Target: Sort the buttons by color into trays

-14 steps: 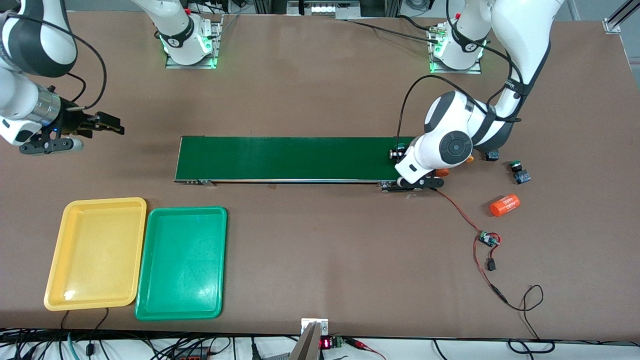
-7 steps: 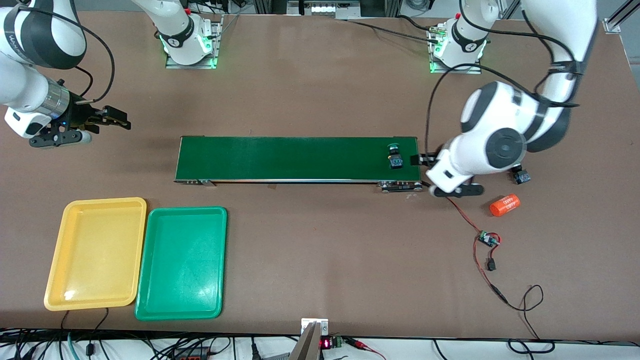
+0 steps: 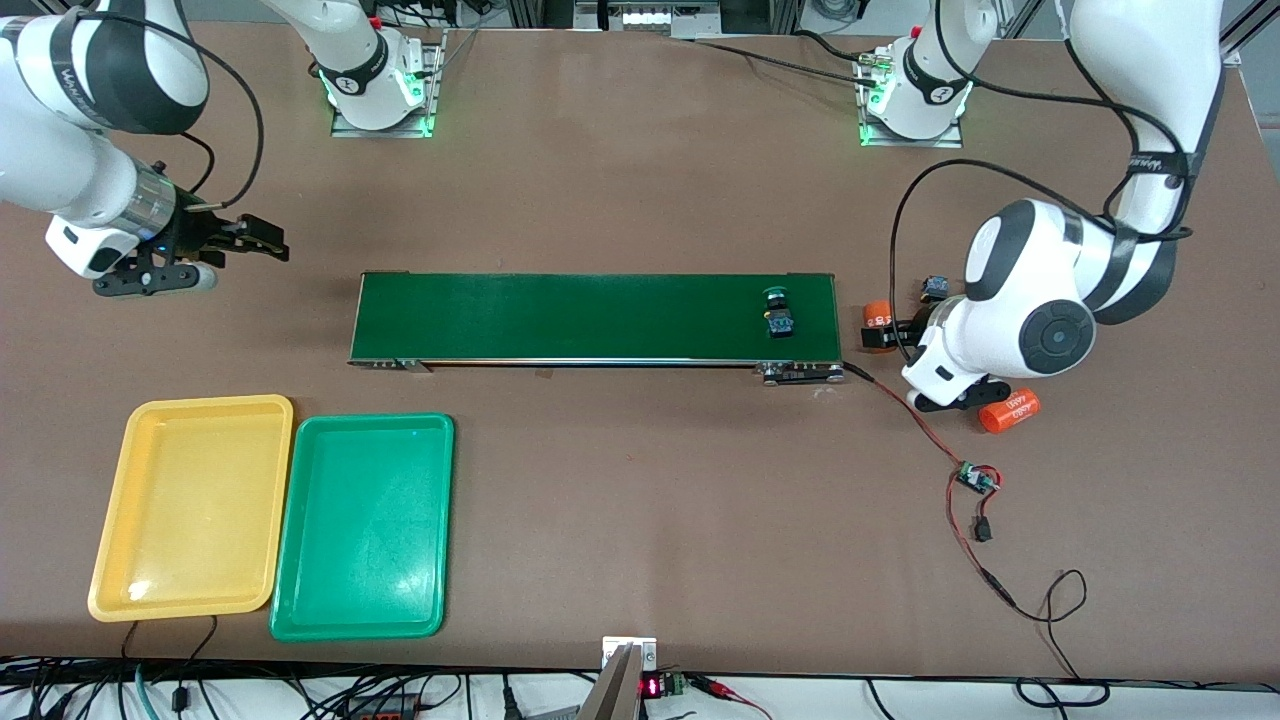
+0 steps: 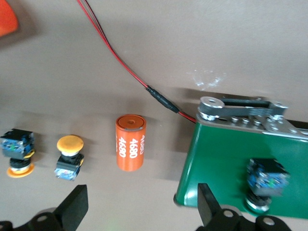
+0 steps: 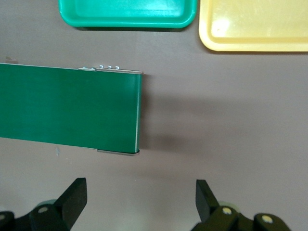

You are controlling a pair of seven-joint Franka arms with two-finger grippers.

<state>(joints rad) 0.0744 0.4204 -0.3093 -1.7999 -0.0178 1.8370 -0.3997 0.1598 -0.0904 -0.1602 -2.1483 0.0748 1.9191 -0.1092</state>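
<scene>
- Your left pincer (image 3: 890, 336) hangs spread and empty over the counter (image 3: 640, 500), just off the left arm's end of the conveyor belt (image 3: 590, 317), above an orange cylinder (image 3: 878, 313).
- Your right pincer (image 3: 262, 240) is spread too, holding nothing, over bare counter past the right arm's end of the belt.
- One green-capped button (image 3: 778, 311) lies on the belt near the left arm's end.
- In the left wrist view you see that same button (image 4: 265, 180) on the belt's corner, and off the belt the orange cylinder (image 4: 130, 142) printed 4680.
- Beside the cylinder sit two yellow-capped buttons: one (image 4: 70, 156) near it, the second (image 4: 18, 151) farther along.
- A second orange cylinder (image 3: 1010, 410) lies nearer the front camera than the left wrist, partly covered by it.
- A red-black wire (image 3: 915, 420) runs from the belt's end to a tiny circuit board (image 3: 975, 480).
- The yellow tray (image 3: 190, 505) and green tray (image 3: 362, 525) sit side by side, nearer the front camera than the belt, toward the right arm's end; both are empty.
- The fourth button is not visible to you; the left arm covers that area.
</scene>
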